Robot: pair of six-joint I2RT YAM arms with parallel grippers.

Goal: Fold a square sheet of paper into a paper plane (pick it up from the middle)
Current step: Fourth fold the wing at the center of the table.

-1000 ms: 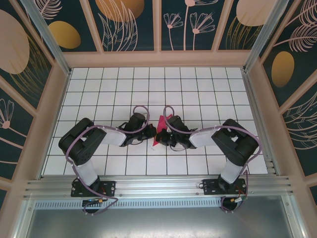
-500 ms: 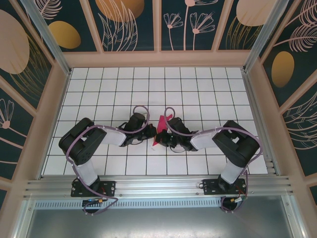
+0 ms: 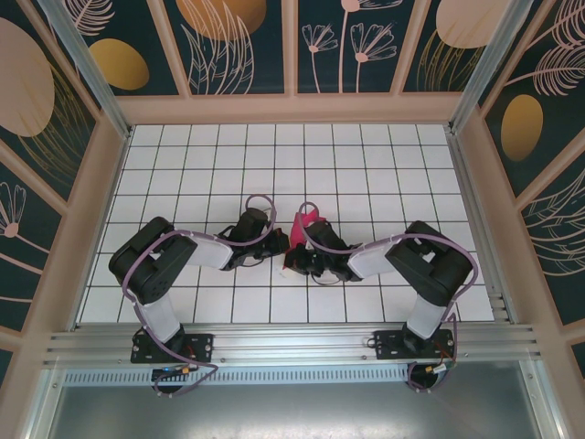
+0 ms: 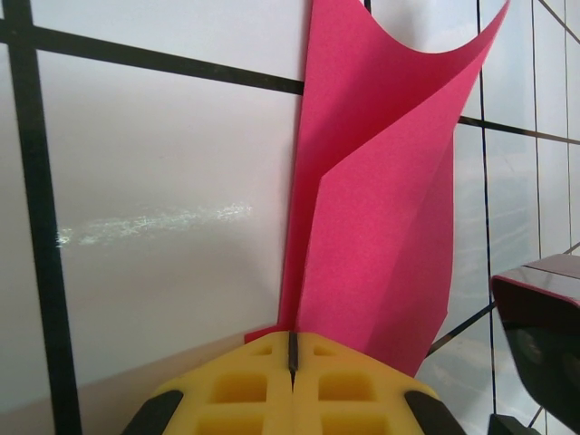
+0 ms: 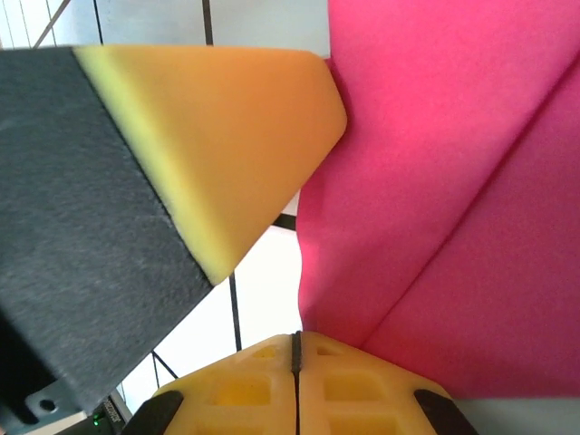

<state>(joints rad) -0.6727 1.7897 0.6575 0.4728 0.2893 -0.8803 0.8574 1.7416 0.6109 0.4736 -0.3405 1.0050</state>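
The square sheet of paper (image 3: 303, 226) is a creased magenta-pink shape standing up off the table between the two arms. My left gripper (image 3: 277, 253) is shut on its lower corner. In the left wrist view the sheet (image 4: 381, 199) rises out of the seam of the shut left gripper (image 4: 292, 349) and curls open at the top. My right gripper (image 3: 298, 259) sits close beside it. In the right wrist view the right gripper (image 5: 296, 349) is shut, and the sheet's (image 5: 453, 181) edge runs down into its seam.
White gridded table (image 3: 366, 165) with wooden walls on three sides. The two wrists nearly touch: a left finger (image 5: 208, 136) fills the upper left of the right wrist view, and the right arm's dark housing (image 4: 544, 317) sits at the right of the left wrist view.
My right gripper has shifted slightly left and toward the near edge, tight against the left one. The paper's top has tilted and curled a little. The left arm has stayed put.
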